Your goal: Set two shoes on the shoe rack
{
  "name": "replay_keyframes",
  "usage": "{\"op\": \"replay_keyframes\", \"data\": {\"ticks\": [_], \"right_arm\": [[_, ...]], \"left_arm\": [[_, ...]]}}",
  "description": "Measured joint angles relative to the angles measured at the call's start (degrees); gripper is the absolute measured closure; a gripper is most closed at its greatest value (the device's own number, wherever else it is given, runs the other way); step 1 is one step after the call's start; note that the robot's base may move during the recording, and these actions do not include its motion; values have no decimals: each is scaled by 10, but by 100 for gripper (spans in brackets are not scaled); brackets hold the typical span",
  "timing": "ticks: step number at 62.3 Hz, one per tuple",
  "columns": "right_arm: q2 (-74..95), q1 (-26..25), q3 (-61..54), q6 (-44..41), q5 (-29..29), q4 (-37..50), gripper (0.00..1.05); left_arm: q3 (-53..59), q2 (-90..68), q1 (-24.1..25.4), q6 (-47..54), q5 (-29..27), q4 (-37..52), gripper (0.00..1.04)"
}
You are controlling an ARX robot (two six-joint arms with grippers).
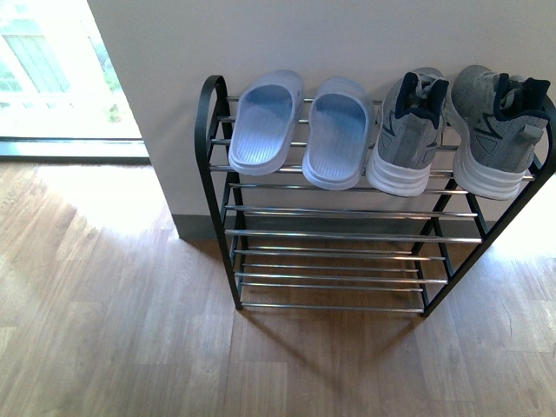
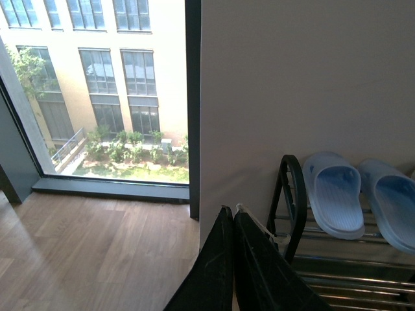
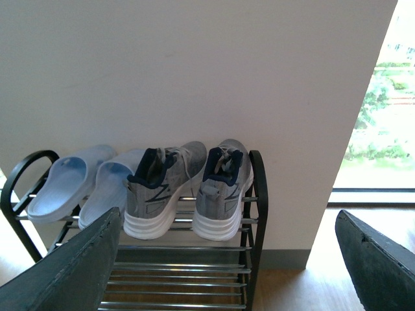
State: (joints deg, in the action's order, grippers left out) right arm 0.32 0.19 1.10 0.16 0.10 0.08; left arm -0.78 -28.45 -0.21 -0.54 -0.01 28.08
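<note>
The shoe rack has shiny chrome bars and matt black metal side frames. The slides look like smooth pale rubber with ribbed footbeds; the sneakers are grey knit cloth on white, perhaps foam, soles. Floor: satin wood planks

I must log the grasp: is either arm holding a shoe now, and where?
Nothing is held. The left gripper is shut on nothing; the right gripper is open. All shoes sit on the rack.
</note>
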Motion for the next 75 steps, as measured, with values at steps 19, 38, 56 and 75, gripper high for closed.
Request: {"op": "replay_keyframes", "data": {"ticks": [19,38,56,75], "right_arm": [[0,0,0,0,0,0,9],[0,0,0,0,0,0,9],[0,0,0,0,0,0,9],[0,0,0,0,0,0,9]], "left_arm": [[0,112,0,0,0,-107,104],[0,163,0,0,0,-159,104],[0,273,0,0,0,-277,104],[0,275,1,0,0,-281,100]]}}
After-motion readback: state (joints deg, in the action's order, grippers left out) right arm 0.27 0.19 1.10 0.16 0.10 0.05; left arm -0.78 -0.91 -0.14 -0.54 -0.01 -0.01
